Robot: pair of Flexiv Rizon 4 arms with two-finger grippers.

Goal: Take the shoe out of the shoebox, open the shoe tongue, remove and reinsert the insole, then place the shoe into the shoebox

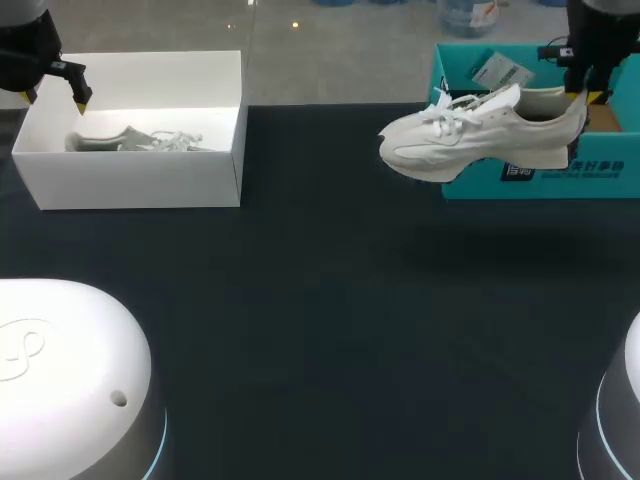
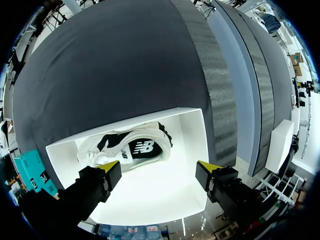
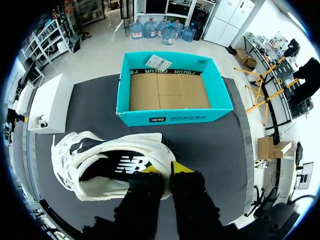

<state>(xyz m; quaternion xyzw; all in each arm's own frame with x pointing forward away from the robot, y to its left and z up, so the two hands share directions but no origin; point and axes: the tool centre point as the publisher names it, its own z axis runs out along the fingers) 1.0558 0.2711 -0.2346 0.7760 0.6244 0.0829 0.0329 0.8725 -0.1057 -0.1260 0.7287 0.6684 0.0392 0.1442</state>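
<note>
Two shoes, two boxes: the right gripper [image 3: 162, 170] is clamping one shoe [image 1: 480, 135] by its heel, holding it aloft just beside the teal box [image 1: 530, 185]. The left gripper [image 2: 159, 167] is hovering, fingers apart, over the white box [image 1: 140, 180] holding the other shoe [image 1: 135, 140].

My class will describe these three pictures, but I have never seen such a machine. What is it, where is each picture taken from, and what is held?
It is a robot with two arms at a dark table. One picture looks down from above and behind; the two round ones come from cameras on each wrist. Each arm ends in a two-fingered tool with yellow tips. The right tool pinches a white shoe by its heel, lifted near a teal box. The left tool hangs open over a white box with a second shoe inside.
</note>
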